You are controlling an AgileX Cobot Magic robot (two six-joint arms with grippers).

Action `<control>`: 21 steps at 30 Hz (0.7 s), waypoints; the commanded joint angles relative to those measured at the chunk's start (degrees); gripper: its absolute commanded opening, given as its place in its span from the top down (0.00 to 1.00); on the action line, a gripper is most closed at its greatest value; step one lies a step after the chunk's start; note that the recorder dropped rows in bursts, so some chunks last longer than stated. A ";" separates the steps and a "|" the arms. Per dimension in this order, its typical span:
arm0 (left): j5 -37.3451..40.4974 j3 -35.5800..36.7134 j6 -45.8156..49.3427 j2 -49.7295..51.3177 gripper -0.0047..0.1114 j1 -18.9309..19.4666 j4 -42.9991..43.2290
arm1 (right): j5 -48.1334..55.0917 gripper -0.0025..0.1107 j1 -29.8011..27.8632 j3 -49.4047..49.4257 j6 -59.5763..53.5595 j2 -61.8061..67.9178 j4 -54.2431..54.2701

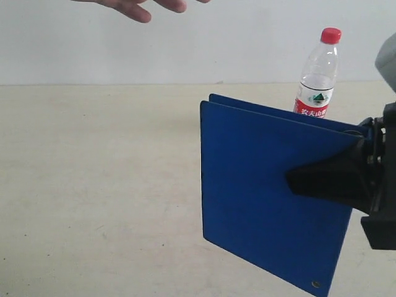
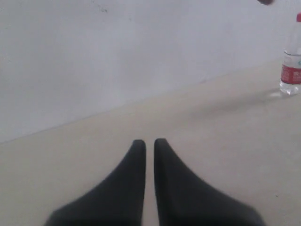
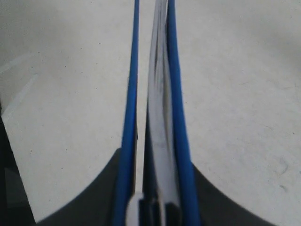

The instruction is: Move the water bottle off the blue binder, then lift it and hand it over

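Note:
The blue binder (image 1: 266, 204) hangs in the air, its covers upright and one corner pointing down. My right gripper (image 1: 294, 179) is shut on its right edge. In the right wrist view the two blue covers and white pages of the binder (image 3: 176, 117) run edge-on between the black fingers of my right gripper (image 3: 153, 160). The water bottle (image 1: 318, 77), clear with a red cap and a red-and-white label, stands upright on the table behind the binder, its base hidden. My left gripper (image 2: 149, 141) is shut and empty high over the table, with the bottle (image 2: 291, 66) far from it.
A person's hand (image 1: 139, 7) reaches in, fingers down, from the top edge at the left. The beige table (image 1: 93, 185) stretches to a white wall at the back.

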 commanded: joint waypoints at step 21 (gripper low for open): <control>-24.91 23.98 -12.16 -0.30 0.92 -0.02 2.71 | -4.10 0.98 1.99 -0.24 -16.59 2.57 30.23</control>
